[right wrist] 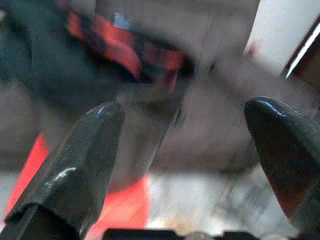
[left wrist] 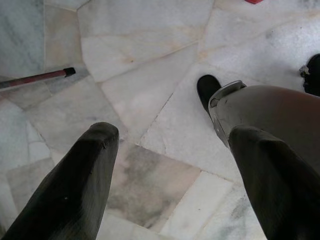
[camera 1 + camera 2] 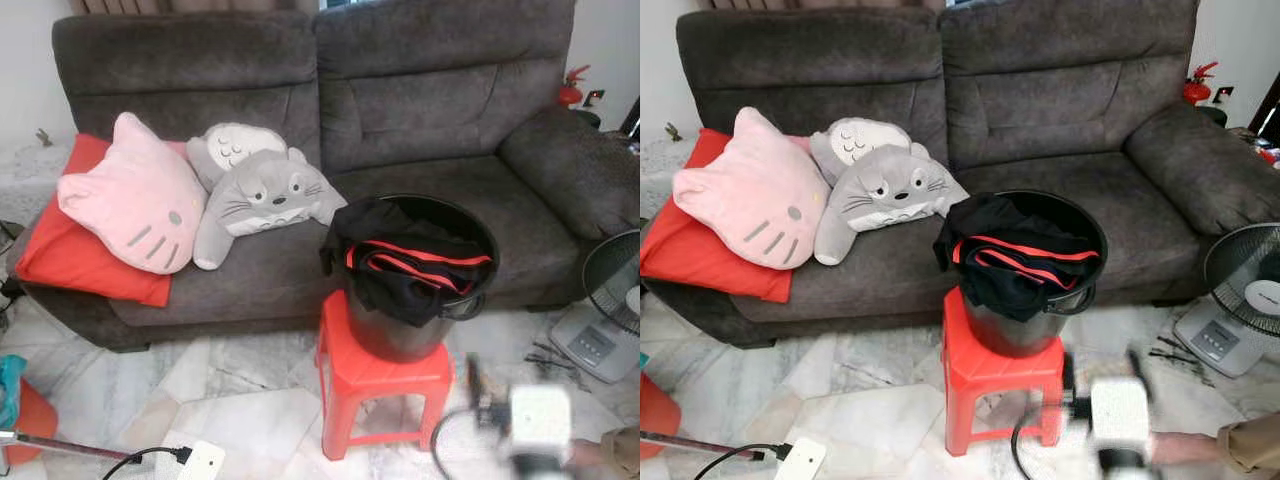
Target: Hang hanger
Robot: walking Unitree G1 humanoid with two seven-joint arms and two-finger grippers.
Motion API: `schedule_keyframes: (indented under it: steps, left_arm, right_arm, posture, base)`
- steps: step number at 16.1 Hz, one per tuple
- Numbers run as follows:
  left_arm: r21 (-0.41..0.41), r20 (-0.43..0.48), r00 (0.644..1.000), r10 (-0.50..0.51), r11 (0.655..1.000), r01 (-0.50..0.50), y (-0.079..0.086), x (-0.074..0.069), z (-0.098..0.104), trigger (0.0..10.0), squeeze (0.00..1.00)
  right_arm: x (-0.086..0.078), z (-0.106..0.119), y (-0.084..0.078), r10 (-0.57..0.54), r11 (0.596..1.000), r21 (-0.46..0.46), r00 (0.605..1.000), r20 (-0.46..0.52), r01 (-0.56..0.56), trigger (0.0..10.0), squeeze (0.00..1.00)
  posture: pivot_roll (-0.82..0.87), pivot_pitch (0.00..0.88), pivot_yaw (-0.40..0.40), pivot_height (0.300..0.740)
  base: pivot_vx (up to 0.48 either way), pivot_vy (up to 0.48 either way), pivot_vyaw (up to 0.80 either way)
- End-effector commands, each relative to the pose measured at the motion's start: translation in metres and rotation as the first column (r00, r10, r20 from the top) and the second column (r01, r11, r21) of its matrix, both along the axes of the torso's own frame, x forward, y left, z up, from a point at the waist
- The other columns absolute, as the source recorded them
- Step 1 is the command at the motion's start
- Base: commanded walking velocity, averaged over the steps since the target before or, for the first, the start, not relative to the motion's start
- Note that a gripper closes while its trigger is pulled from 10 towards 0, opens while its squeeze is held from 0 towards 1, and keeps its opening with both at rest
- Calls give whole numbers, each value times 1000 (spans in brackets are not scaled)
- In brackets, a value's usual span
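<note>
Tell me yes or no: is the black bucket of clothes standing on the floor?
No, the black bucket stands on a red plastic stool in front of the grey sofa.

The left claw has two long, matte black, rounded fingers with lightly scuffed surfaces. Beside one finger sits the robot's smooth grey-brown leg shell, edged by a silver metal band, ending in a black foot. The right claw carries two glossy black tapered fingers.

Head views evenly lit, soft daylight, mild shadows; near right arm motion-blurred; right wrist view heavily smeared; left wrist view sharp, floor bright.
</note>
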State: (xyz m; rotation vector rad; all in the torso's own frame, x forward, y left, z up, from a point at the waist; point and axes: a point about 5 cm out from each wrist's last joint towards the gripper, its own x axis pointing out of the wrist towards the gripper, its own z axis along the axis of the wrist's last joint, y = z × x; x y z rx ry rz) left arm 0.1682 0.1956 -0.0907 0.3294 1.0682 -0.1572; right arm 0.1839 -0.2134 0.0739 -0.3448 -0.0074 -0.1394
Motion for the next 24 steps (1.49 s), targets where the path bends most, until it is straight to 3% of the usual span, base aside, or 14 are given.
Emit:
schedule_keyframes:
  steps: [1, 4, 5, 8, 12, 24]
  left_arm:
    - [15, -10, 1000, -18, 1000, 19, 4, -2, 0, 10000, 0]
    - [15, -8, 1000, -16, 1000, 16, 4, -2, 0, 10000, 0]
    - [13, -8, 1000, -12, 1000, 12, 4, -2, 0, 10000, 0]
    - [-20, 3, 1000, 12, 1000, -12, 2, -2, 0, 10000, 0]
    - [-20, -7, 1000, 17, 1000, -17, 2, -3, -1, 10000, 0]
    - [-17, -6, 1000, 16, 1000, -16, 3, -3, -1, 10000, 0]
  right_arm:
    - [5, 13, -8, -43, 999, -19, 999, 33, 44, 10000, 0]
    - [30, 41, -16, -165, 984, 84, 977, 139, 154, 10000, 0]
    - [39, 45, -13, -182, 977, 139, 972, 148, 162, 10000, 0]
    - [57, 48, 1, -159, 977, 162, 981, 112, 140, 10000, 0]
    - [60, 50, 3, -158, 973, 183, 983, 88, 140, 10000, 0]
    - [59, 50, 5, -133, 979, 166, 990, 51, 123, 10000, 0]
  posture:
    - [-33, 0, 56, 740]
    - [-35, 0, 57, 740]
    - [-34, 0, 58, 740]
    - [-23, 0, 48, 740]
    - [-23, 0, 47, 740]
    - [-19, 0, 45, 740]
  base:
    - [0, 0, 0]
    - [0, 0, 0]
    - [0, 0, 0]
    - [0, 0, 0]
    - [60, 0, 0]
    - [339, 0, 0]
